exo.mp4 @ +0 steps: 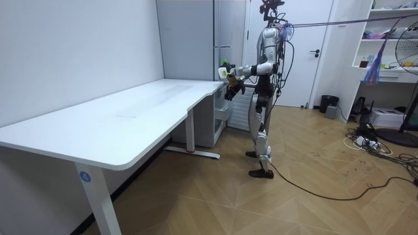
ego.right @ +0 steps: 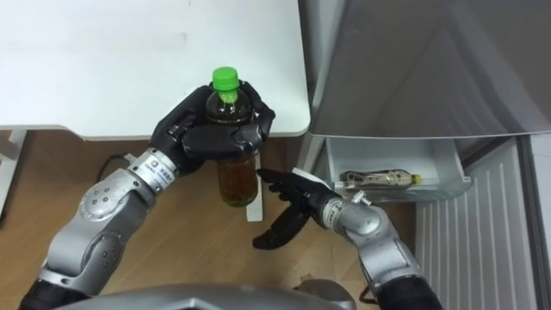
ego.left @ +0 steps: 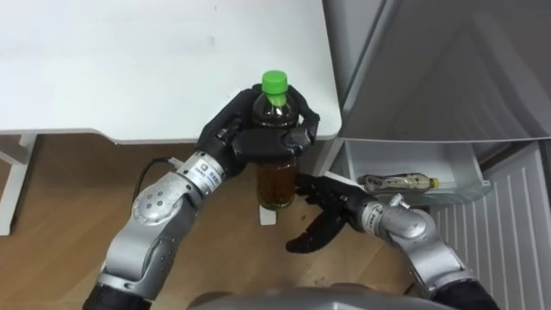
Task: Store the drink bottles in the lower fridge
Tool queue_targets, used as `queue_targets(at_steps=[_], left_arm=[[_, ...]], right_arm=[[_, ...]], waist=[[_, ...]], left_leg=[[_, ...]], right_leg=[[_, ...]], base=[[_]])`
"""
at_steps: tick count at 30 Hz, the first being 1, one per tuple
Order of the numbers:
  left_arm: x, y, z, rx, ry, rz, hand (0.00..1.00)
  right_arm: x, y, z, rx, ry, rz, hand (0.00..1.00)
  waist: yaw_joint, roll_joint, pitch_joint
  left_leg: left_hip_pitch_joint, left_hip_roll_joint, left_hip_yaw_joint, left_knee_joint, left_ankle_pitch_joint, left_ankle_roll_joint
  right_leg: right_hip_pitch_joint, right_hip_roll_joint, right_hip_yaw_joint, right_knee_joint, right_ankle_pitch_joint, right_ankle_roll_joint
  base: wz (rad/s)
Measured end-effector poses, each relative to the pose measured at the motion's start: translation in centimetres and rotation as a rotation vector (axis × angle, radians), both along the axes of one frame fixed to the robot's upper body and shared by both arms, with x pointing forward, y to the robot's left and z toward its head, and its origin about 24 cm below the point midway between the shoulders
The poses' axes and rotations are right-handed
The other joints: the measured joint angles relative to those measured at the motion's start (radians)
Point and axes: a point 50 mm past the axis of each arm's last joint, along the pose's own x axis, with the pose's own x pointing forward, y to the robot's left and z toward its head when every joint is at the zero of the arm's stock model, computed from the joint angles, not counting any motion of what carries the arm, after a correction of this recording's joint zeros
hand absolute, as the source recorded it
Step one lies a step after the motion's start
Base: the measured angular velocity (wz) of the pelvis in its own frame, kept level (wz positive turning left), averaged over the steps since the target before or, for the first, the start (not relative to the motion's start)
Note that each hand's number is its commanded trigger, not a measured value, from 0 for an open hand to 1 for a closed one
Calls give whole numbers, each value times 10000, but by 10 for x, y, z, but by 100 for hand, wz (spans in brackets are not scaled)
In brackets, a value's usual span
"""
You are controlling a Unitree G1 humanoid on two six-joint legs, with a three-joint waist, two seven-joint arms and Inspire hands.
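Grip looks firm from here: my left hand [ego.left: 258,139] is curled tight round the shoulder of the clear plastic bottle of amber tea with a green cap [ego.left: 277,179]. It holds the bottle upright in the air, just off the rounded corner of the white desk [ego.left: 155,69]. The cap pokes out above the fingers and the lower half of the bottle hangs free below them.

My right hand [ego.left: 340,211] sits lower and to the right, fingers spread and loose, grasping nothing. Its upper fingertips are close beside the bottle's lower body; I cannot tell whether they touch it.

To the right stands the tall grey fridge [ego.left: 448,69], and beneath it the white plastic lower drawer [ego.left: 465,195] is pulled open. A second clear bottle with a pale label [ego.left: 400,182] lies on its side inside the drawer. The right hand and forearm sit between the held bottle and the drawer.

Brown wooden floor [ego.left: 69,198] shows under the desk edge. In the room view I am standing upright at the desk's far end, right by the fridge, with both arms raised in front.
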Motion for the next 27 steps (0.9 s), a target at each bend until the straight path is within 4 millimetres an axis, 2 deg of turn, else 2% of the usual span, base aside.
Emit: queue_targets(at_steps=[3, 5, 9, 24, 27], left_arm=[[-1, -2, 0, -21, 25, -89, 100], [-1, -2, -1, -10, 19, -100, 100], [-1, -3, -1, 429, -112, -273, 100], [-6, -13, -4, 698, -147, -918, 100], [-6, -14, -4, 689, -141, -968, 100]], right_arm=[[-1, 3, 1, 658, 237, 25, 0], [-2, 5, 2, 1212, 444, 12, 0], [-3, 7, 3, 1936, 726, -90, 0], [-3, 14, 10, 4366, 1226, -477, 0], [-5, 18, 11, 4629, 1341, -363, 0]], waist=[[32, 13, 10], [30, 71, 109], [29, 67, 132], [14, 24, 111], [9, 37, 70]], left_leg=[[38, 7, -5, -17, 0, 0], [141, 6, 2, -91, 0, 0], [117, 5, 4, -150, 0, 0], [-82, -2, -12, -69, 0, 0], [-79, 0, -12, -65, 0, 0]], right_leg=[[19, 0, -27, -1, 3, -4], [69, 0, -27, -4, 4, -3], [16, 4, -27, -25, 0, 1], [-73, -6, -82, -45, -2, 5], [-56, -8, -93, -44, -2, 5]], base=[[0], [0], [0], [0], [0]])
